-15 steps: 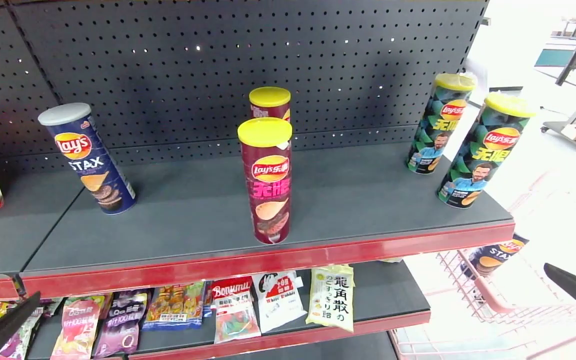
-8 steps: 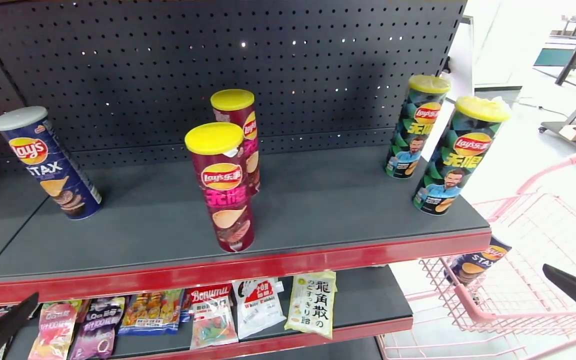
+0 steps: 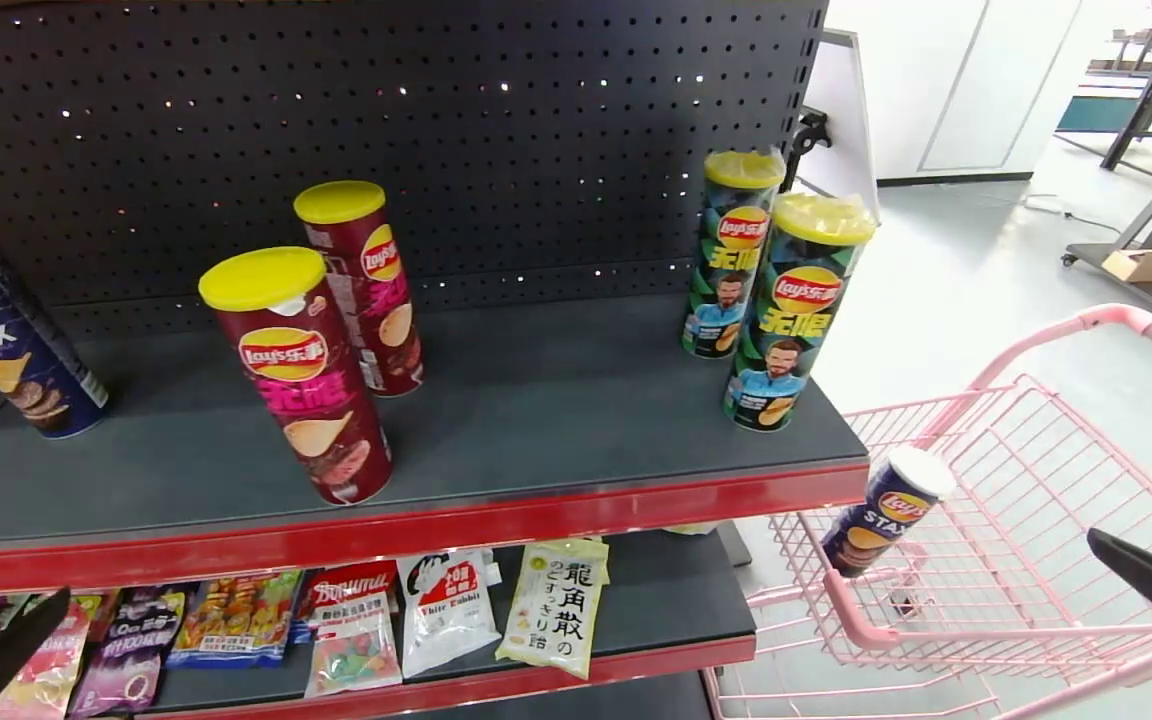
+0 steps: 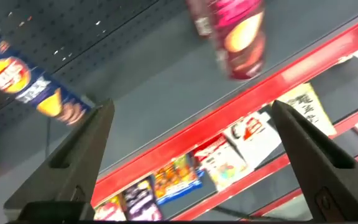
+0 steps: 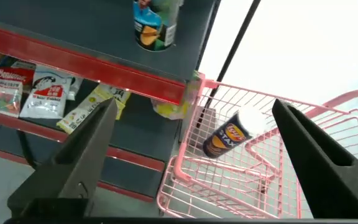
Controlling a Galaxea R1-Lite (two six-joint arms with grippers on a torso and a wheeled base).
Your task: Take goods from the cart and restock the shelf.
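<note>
Step in hand, as I read it: the pick from the cart, grasp not yet made.

- Right gripper (image 5: 197, 162): fingers spread wide, nothing between them. It hangs above the pink cart (image 3: 1116, 317), lower right of the head frame.
- Left gripper (image 4: 191, 155): also wide and empty, low in front of the shelf's red lip, lower left of the head frame.
- Target: blue chip can (image 3: 881, 510), white lid, lying tilted inside the cart against its left wire wall, just right of the shelf end. In the right wrist view it sits mid-frame (image 5: 229, 134), between the fingers' line of sight but well below them.
- Shelf (image 3: 556, 410): a matching blue can at far left (image 3: 6, 340), two maroon cans (image 3: 306, 380) centre-left, two green cans (image 3: 786, 320) at the right end. Bare deck between the maroon and green groups.

Next move likely calls for the right arm to drop into the basket, line the fingers across the can's body and close mid-length. The can is tilted, so wrist angle must match. Risk: clipping the cart wires.
</note>
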